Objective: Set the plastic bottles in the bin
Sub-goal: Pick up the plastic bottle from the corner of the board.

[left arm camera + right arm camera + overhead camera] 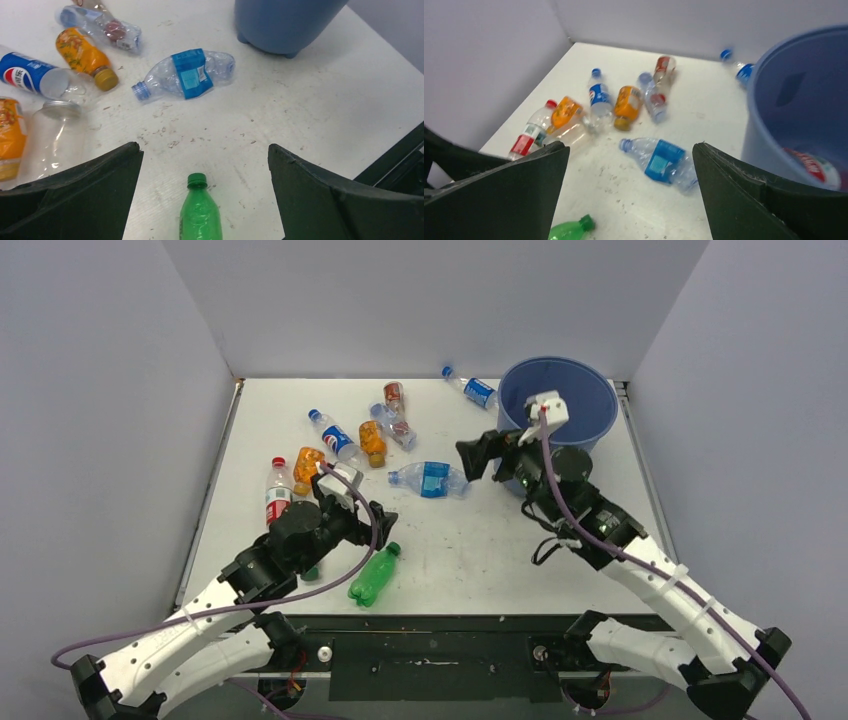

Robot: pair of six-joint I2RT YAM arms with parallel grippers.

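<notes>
Top view first. The blue bin [585,390] sits at the upper right of the white worktop [470,560], and the right tool [475,458] hangs just left of it. Most of the plastic bottles [395,428] lie scattered across the upper left and middle:
- a red-capped bottle [277,495] and an orange bottle [308,468] at the far left
- a Pepsi bottle [335,438]
- a second orange bottle [372,443]
- a crushed clear bottle [430,480] with a blue label in the middle
- a blue-capped bottle [472,388] just left of the bin's rim

A green bottle [374,577] lies near the bottom centre, right beside the left tool [370,523].

Left wrist view: the left tool's jaws are spread wide and it's got hold of nothing. The green bottle is at bottom centre with its cap pointing up the frame. It sits between the two fingers but touches neither. The crushed clear bottle is above it mid-frame, and the bin's base pokes in at the top right.

Right wrist view: the jaws are wide apart here too, and empty. The bin fills the right edge, and a red-label bottle [814,165] is lying down inside it. The loose ones spread over the middle and left of the frame, with the green bottle at the bottom edge.
</notes>
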